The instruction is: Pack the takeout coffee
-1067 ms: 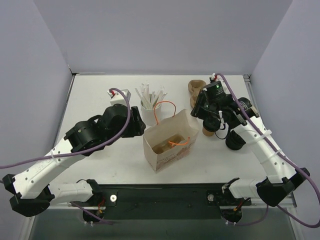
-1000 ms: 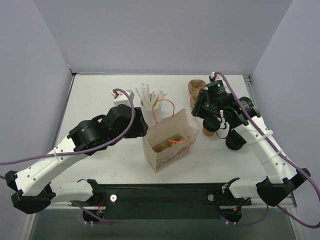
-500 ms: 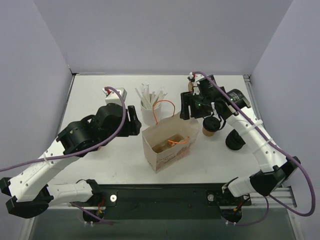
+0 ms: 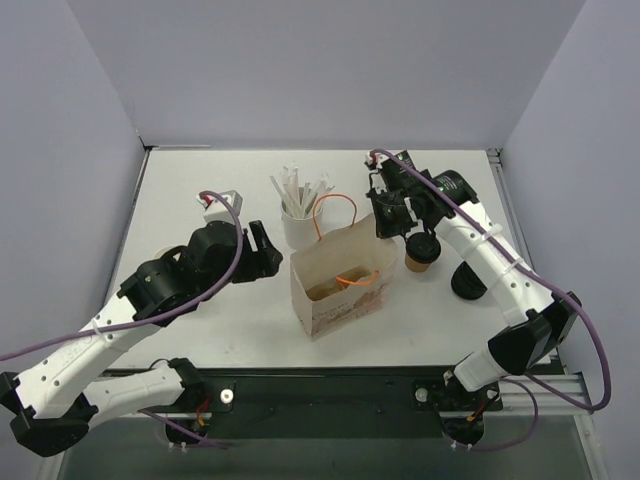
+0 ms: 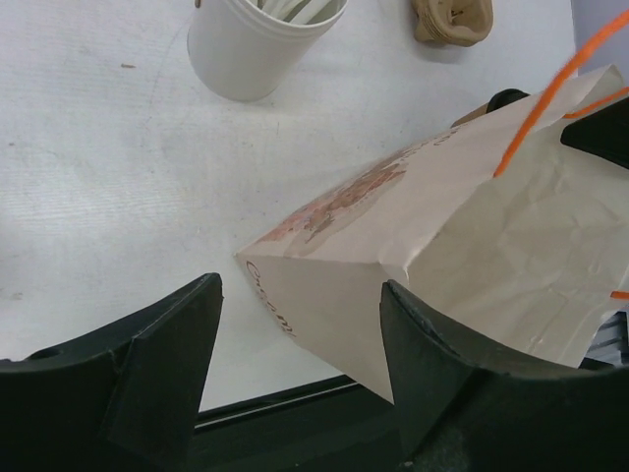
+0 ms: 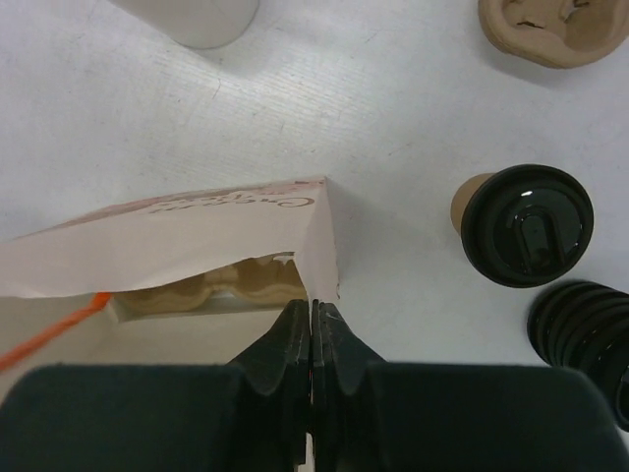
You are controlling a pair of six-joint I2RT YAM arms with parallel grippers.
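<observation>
The right gripper (image 6: 312, 320) is pinched fully together on the rim of the paper bag (image 6: 177, 236), at the bag's corner, with the thin paper edge running straight into its closed fingertips. Inside the bag, just ahead of that gripper, lies a brown pulp cup carrier (image 6: 246, 280).

The takeout coffee (image 6: 526, 224) stands upright on the tabletop (image 6: 393, 118) off to the right of the right gripper, outside the bag, near its side wall and clear of the fingers. Its black lid is on. A stack of loose black lids (image 6: 585, 329) sits just beyond it, farther right.

The left gripper (image 4: 265, 246) is spread wide and holds nothing. The bag's other corner stands ahead of it, framed between its two fingers; whether either finger touches the paper cannot be told. Farther ahead of it is a white cup (image 5: 251, 44) of stirrers.
</observation>
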